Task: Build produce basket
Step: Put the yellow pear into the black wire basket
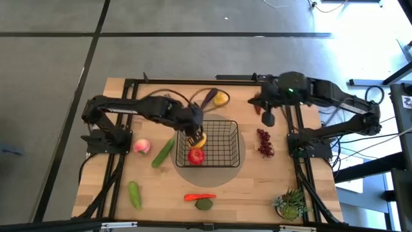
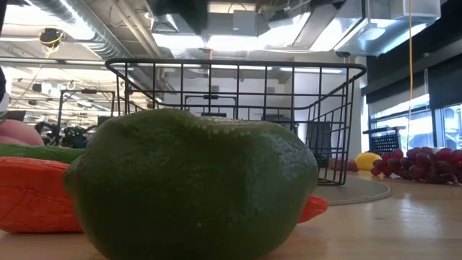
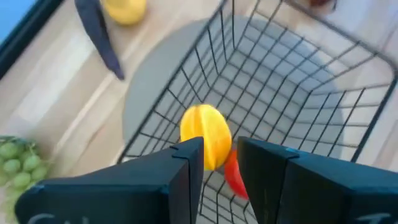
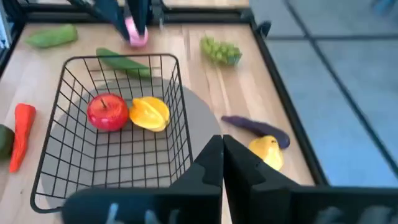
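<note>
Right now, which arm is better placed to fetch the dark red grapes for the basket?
Right. The dark red grapes lie on its side of the basket; the right gripper hangs nearby, shut and empty.

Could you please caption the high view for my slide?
Left gripper above the basket, which holds an apple.

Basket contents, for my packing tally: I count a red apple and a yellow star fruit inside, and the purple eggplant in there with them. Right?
Not quite. The basket holds the red apple and a yellow star fruit, but the purple eggplant lies on the table outside it, beside a second yellow fruit. The right wrist view shows this.
</note>
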You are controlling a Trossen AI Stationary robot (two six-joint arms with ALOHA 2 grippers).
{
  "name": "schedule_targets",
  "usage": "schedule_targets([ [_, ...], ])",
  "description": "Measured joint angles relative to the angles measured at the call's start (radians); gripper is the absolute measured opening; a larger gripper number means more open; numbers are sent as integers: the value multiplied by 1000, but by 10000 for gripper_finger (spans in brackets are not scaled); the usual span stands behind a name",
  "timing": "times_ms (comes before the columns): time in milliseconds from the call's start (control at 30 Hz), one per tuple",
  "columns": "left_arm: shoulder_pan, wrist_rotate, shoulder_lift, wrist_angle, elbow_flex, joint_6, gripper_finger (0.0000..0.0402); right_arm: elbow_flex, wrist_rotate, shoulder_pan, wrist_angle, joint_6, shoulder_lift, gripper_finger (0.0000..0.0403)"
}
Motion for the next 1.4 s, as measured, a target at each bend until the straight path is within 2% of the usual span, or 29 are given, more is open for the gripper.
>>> schedule_targets([
  [133, 43, -1, -77, -14, 1, -9, 86, 123, -51, -76, -110, -4, 128, 0],
  [333, 127, -3, -163, -32, 2, 39, 86, 246, -45, -164, -111, -11, 283, 2],
  [533, 201, 1, -210, -63, 0, 110, 86, 330, -44, -219, -114, 0, 411, 41],
  [700, 266, 3, -224, -88, -1, 187, 86, 339, -45, -248, -114, -35, 502, 90],
  [800, 301, 2, -233, -94, 2, 244, 86, 339, -44, -257, -108, -135, 555, 104],
  [900, 338, 5, -228, -105, 0, 270, 86, 339, -44, -262, -78, -253, 610, 107],
  [1133, 412, 37, -229, -104, 0, 281, 86, 339, -44, -271, -87, -419, 739, 108],
  [1400, 467, 57, -229, -100, 0, 279, 86, 339, -44, -286, -87, -487, 824, 108],
])
